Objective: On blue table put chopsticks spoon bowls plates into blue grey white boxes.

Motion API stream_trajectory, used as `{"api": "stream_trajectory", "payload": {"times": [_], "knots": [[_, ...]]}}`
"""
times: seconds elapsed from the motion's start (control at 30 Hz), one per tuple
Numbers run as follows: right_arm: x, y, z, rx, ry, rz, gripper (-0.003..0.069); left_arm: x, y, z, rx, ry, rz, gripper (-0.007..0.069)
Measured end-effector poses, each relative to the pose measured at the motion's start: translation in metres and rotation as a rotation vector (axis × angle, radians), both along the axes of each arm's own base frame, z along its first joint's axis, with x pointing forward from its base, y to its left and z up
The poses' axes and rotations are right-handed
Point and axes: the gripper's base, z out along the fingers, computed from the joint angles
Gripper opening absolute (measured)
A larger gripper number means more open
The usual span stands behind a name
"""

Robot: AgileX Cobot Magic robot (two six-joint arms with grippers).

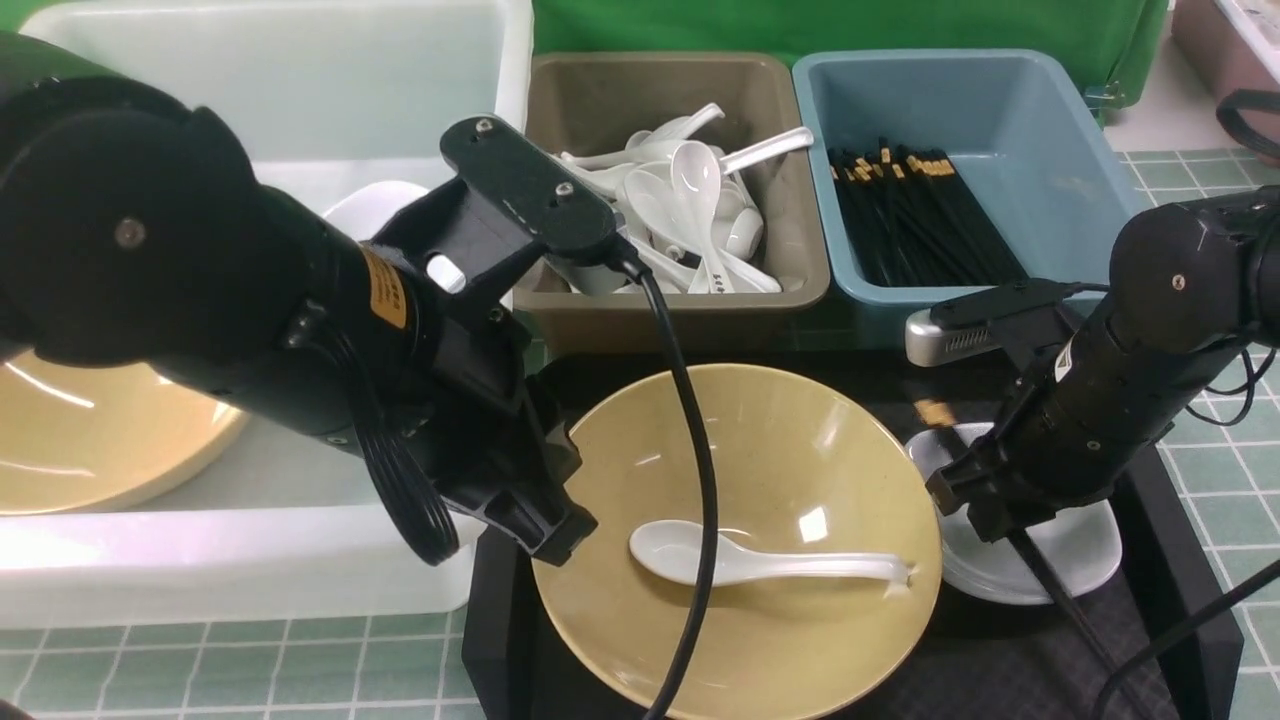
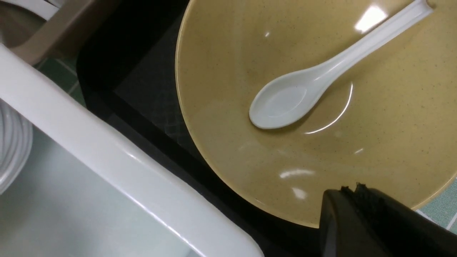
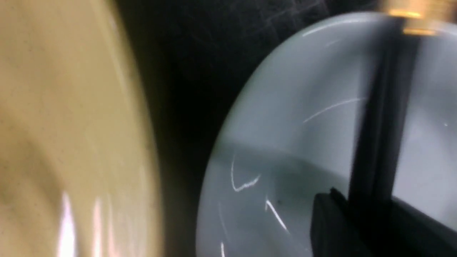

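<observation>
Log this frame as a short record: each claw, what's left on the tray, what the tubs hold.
left claw: shut, empty, at rim of tan bowl
right claw: closed on chopsticks above white plates
tan bowl: on black tray, one spoon inside
white tub: another tan bowl
grey tub: spoons
blue tub: more chopsticks

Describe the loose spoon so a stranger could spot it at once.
Start at the black tray in the foreground. On it sits a wide tan bowl, with the white spoon lying alone inside. The other spoons are heaped in the grey-brown box.
</observation>
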Motion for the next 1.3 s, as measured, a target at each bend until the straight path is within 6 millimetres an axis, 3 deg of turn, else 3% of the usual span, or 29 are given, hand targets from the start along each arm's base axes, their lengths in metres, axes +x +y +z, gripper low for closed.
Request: {"api": "stream_trajectory", "payload": {"times": [0.17,0.23,0.43,0.47,0.63,0.7,0.8,0.97,1.1,1.3], "knots": [[-0.001,0.000,0.002,0.000,0.002,0.001,0.0165,0.000,0.000,0.000,0.000,0.000,0.000,0.0001],[-0.003,-0.001,0.012,0.004,-0.013,0.003,0.0165,0.000,0.000,0.000,-0.001,-0.002,0.000,0.0001],[0.001,-0.003,0.071,0.012,-0.203,0.032,0.0165,0.013,-0.009,-0.002,-0.069,-0.061,0.042,0.0001],[0.002,-0.003,0.073,0.014,-0.210,0.032,0.0165,0.014,-0.010,-0.002,-0.074,-0.068,0.043,0.0001],[0.032,0.004,0.126,0.053,-0.456,0.037,0.0165,0.052,-0.037,-0.008,-0.201,-0.202,0.094,0.0001],[0.039,0.006,0.132,0.063,-0.496,0.035,0.0165,0.059,-0.042,-0.006,-0.218,-0.222,0.098,0.0001],[0.069,0.015,0.146,0.104,-0.607,0.011,0.0165,0.081,-0.057,0.010,-0.266,-0.298,0.097,0.0001],[0.108,0.016,0.148,0.144,-0.691,-0.050,0.0165,0.091,-0.063,0.029,-0.270,-0.388,0.078,0.0001],[0.149,0.011,0.129,0.170,-0.715,-0.135,0.0165,0.094,-0.061,0.036,-0.229,-0.452,0.055,0.0001],[0.186,0.006,0.088,0.167,-0.678,-0.192,0.0165,0.092,-0.056,0.030,-0.145,-0.412,0.042,0.0001]]}}
